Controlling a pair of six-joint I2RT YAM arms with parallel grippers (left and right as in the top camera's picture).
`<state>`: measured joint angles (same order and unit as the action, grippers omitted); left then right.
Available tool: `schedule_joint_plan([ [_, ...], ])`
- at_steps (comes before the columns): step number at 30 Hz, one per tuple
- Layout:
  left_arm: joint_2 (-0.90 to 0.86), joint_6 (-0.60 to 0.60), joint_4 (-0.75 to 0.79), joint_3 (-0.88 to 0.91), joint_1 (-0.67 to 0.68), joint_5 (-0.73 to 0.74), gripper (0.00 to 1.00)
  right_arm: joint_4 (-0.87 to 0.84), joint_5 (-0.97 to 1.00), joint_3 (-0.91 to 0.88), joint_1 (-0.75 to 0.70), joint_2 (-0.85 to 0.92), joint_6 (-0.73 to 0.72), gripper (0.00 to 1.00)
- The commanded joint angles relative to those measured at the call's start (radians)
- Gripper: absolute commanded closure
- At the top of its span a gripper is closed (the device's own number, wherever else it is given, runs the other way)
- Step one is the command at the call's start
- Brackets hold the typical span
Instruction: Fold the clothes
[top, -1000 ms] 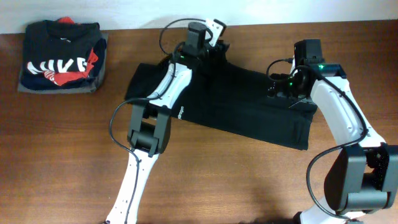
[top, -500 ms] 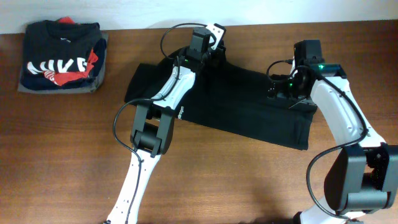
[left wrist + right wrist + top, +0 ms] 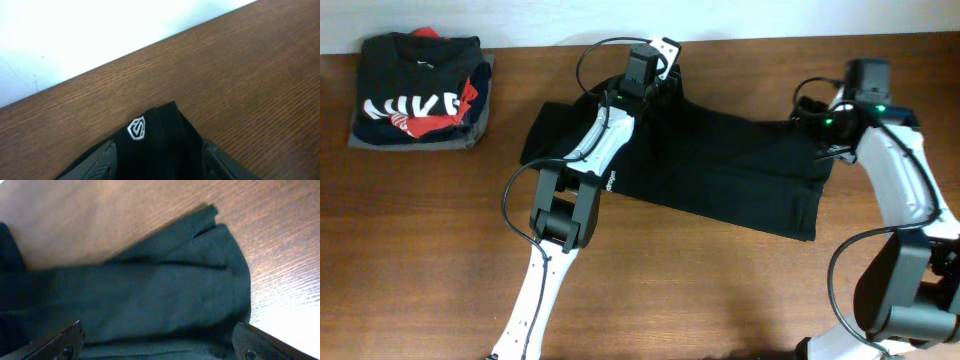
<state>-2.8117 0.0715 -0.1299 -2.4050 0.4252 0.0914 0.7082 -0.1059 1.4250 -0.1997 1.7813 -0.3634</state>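
The clothes (image 3: pixel 720 170), a plain black garment, lie spread across the middle of the wooden table. My left gripper (image 3: pixel 662 84) is at the garment's far edge and is half open around a bunch of the fabric. In the left wrist view the black fabric (image 3: pixel 160 145) fills the gap between the fingers (image 3: pixel 102 160), with a small white logo (image 3: pixel 136 130) just beyond them. My right gripper (image 3: pixel 826 126) is open over the garment's right end. The right wrist view shows the fabric (image 3: pixel 150 290) lying under the wide-spread fingers (image 3: pixel 65 342), not held.
A folded dark garment with white letters and red print (image 3: pixel 418 92) sits at the far left corner. The table's far edge meets a white wall (image 3: pixel 75 35) just beyond the left gripper. Bare wood (image 3: pixel 720 290) fills the table's front.
My right gripper has moved right and toward the far edge, from the garment's upper right area to its right end. My left gripper has barely moved.
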Motion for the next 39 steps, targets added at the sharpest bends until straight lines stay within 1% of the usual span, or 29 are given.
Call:
schedule_joint_plan([
  [1,-0.056,0.009,0.005,-0.016,0.0,-0.013,0.46,-0.01,-0.082,0.016,-0.032,-0.008,-0.016,0.01],
  [7,-0.068,0.009,0.002,-0.016,0.0,-0.013,0.46,-0.019,-0.067,0.016,-0.038,-0.008,-0.009,0.01],
  [13,-0.068,0.009,-0.005,-0.016,-0.002,-0.013,0.46,-0.109,-0.063,0.016,-0.038,-0.008,-0.009,0.01],
  [15,-0.068,0.009,-0.005,-0.016,-0.002,-0.013,0.46,-0.14,-0.032,0.016,-0.038,-0.006,-0.008,0.01],
  [19,-0.068,0.009,-0.005,-0.016,-0.002,-0.009,0.47,-0.182,0.099,0.016,-0.04,0.017,-0.009,0.01],
  [21,-0.068,0.009,-0.005,-0.016,-0.002,-0.009,0.47,-0.219,0.123,0.016,-0.051,0.05,-0.009,0.01],
  [23,-0.068,0.009,-0.005,-0.016,-0.002,-0.009,0.47,-0.252,0.111,0.016,-0.064,0.083,-0.009,0.01],
  [24,-0.068,0.009,-0.005,-0.016,-0.002,-0.009,0.45,-0.267,0.105,0.016,-0.07,0.098,-0.009,0.0],
  [25,-0.068,0.009,-0.005,-0.016,-0.002,-0.009,0.41,-0.285,0.092,0.016,-0.075,0.118,-0.009,0.02],
  [28,-0.068,0.009,-0.005,-0.016,-0.002,-0.009,0.35,-0.334,0.058,0.016,-0.09,0.17,-0.009,0.05],
  [35,-0.068,0.009,-0.005,-0.016,-0.002,-0.009,0.32,-0.412,-0.039,0.016,-0.108,0.272,-0.009,0.07],
  [39,-0.068,0.009,-0.006,-0.016,-0.002,-0.009,0.3,-0.422,-0.075,0.016,-0.108,0.317,-0.009,0.07],
])
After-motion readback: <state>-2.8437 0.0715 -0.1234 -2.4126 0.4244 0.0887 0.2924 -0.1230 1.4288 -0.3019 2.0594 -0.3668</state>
